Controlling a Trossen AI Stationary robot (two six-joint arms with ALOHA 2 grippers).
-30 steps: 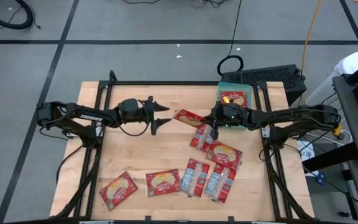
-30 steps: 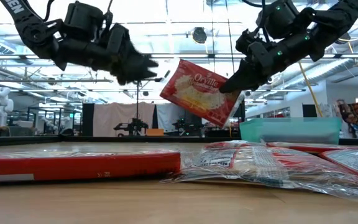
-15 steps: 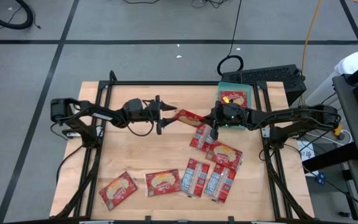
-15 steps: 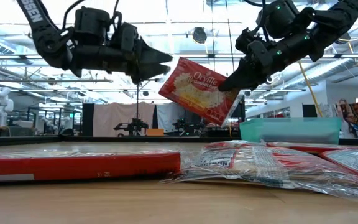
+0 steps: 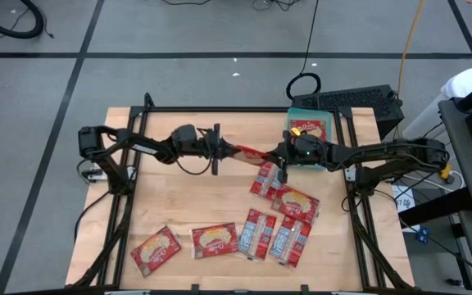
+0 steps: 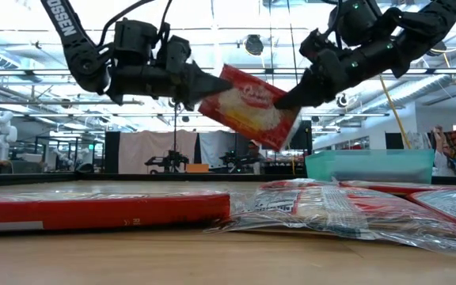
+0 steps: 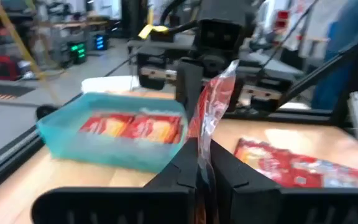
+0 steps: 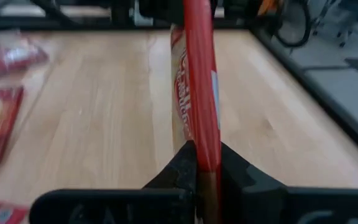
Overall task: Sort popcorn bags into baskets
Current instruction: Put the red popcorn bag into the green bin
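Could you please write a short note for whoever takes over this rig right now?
Right gripper: shut on one popcorn bag, held in the air above mid-table.
Left gripper: shut on the opposite edge of that same bag, so both arms have it.
Teal basket: at the table's far right edge, with at least one bag in it.
Left to sort: about seven bags on the table, a cluster at right and a row along the near edge.
Next, probably: one gripper lets go and the bag goes to the basket.

Grey tiled floor [image 5: 220,33]; wooden table [image 5: 179,205], bright ceiling lights [image 6: 236,16]
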